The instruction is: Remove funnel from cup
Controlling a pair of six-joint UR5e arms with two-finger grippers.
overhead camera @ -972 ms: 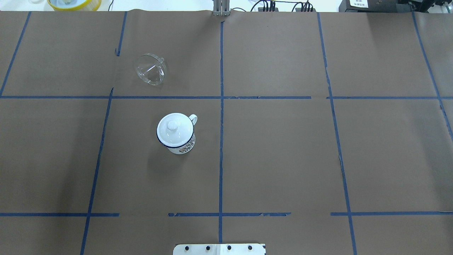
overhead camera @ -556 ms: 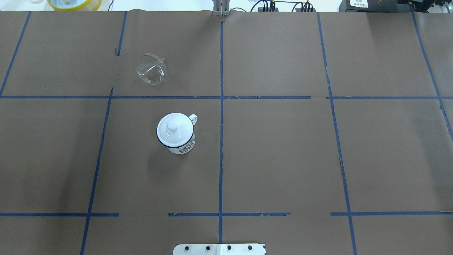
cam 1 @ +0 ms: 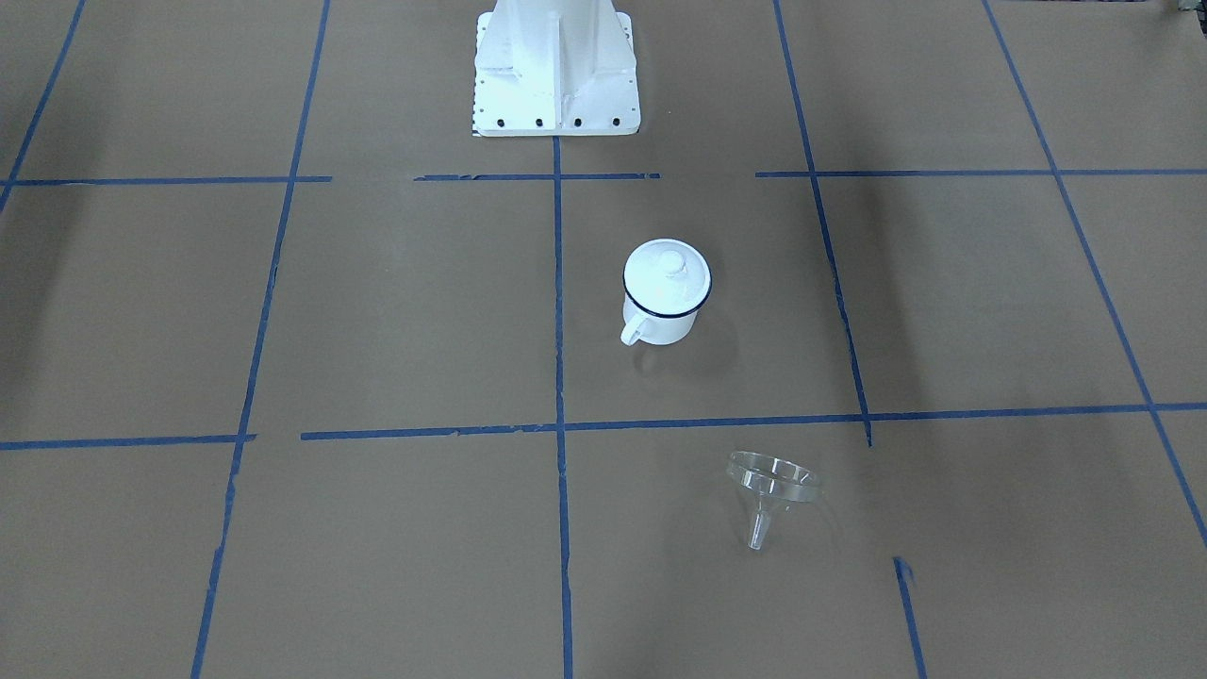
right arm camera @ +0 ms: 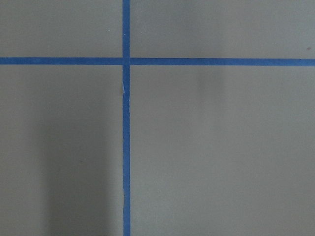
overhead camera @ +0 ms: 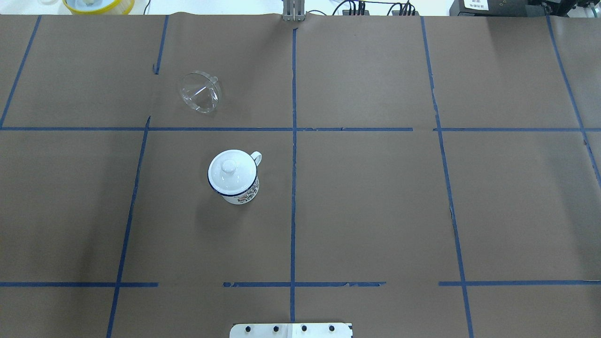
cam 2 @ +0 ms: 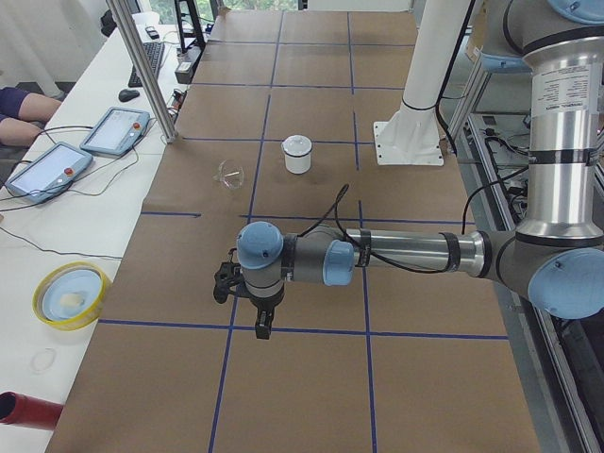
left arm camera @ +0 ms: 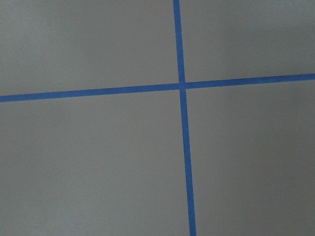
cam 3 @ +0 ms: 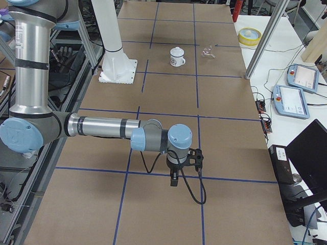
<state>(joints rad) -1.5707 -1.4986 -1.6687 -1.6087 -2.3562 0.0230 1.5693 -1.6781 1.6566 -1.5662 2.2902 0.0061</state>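
Funnel lay tipped on the table, well apart from the cup; it looked light, slick and brittle, best pinched at the rim. Left gripper and right gripper hung far off, and I couldn't tell whether either was parted or closed

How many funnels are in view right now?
1. The funnel lies tipped over on the paper, apart from the cup and beyond it in the overhead view. The lid covers the cup, so its inside is hidden.
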